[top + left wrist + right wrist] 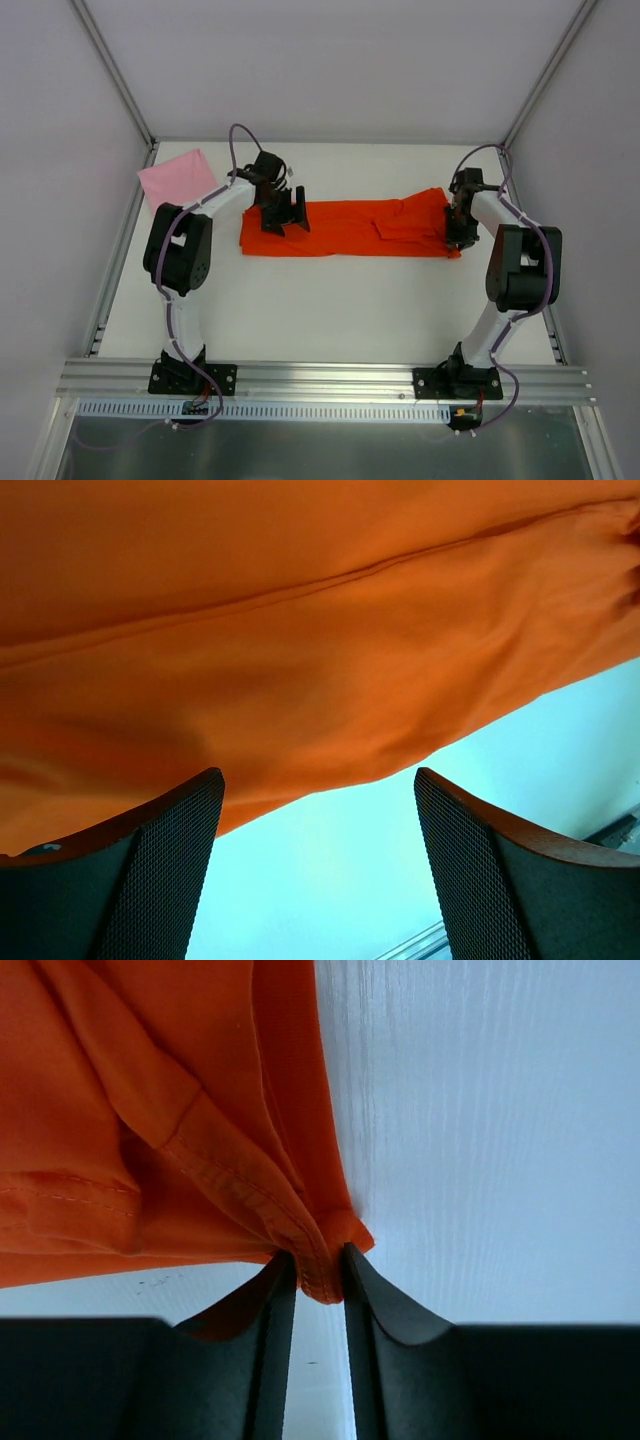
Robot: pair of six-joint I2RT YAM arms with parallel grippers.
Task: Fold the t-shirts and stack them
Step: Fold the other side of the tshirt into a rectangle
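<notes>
So right gripper (318,1270) pinches the 3 o'clock corner of the orange shirt (340,228); left gripper (318,777) gapes empty over its 9 o'clock end.

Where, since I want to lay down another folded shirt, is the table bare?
Bare table runs between the orange shirt and the near rail, and again between that shirt and the back wall, right of the pink shirt. Crowded: the orange shirt's ends, under the left claw and right claw.
</notes>
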